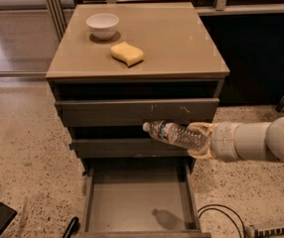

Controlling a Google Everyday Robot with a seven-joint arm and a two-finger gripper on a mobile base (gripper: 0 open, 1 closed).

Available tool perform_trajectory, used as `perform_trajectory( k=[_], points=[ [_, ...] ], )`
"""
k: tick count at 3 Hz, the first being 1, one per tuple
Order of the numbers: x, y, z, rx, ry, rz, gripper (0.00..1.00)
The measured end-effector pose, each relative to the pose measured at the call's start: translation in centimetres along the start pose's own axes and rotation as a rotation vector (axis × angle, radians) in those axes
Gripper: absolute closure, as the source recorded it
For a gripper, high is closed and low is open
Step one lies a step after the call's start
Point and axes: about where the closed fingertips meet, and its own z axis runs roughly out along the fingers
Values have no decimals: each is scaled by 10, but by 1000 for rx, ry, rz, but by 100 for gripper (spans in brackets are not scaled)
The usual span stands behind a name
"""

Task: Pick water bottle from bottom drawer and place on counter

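Note:
The water bottle (pixel 176 134) is a clear plastic bottle with a white cap. It lies almost level in the air, cap pointing left, in front of the middle drawer. My gripper (pixel 200 140) is shut on the bottle's base end, at the end of my white arm coming in from the right. The bottom drawer (pixel 138 202) is pulled open below, with a bare grey floor and the bottle's shadow on it. The counter (pixel 172 38) is the tan top of the cabinet, above the bottle.
A white bowl (pixel 102 25) and a yellow sponge (pixel 127 53) sit on the left part of the counter. Two shallower drawers (pixel 132 110) are partly pulled out above the bottom one. A black cable (pixel 221 213) lies on the speckled floor at the lower right.

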Motion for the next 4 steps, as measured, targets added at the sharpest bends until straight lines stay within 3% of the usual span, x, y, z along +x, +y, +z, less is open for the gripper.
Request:
perform_trajectory(
  k=[1, 2, 3, 4],
  points=[
    [7, -45, -14, 68, -157, 18, 100],
    [7, -87, -39, 162, -262, 15, 100],
    [2, -119, -61, 242, -309, 31, 100],
    [4, -158, -71, 301, -327, 95, 100]
  ],
)
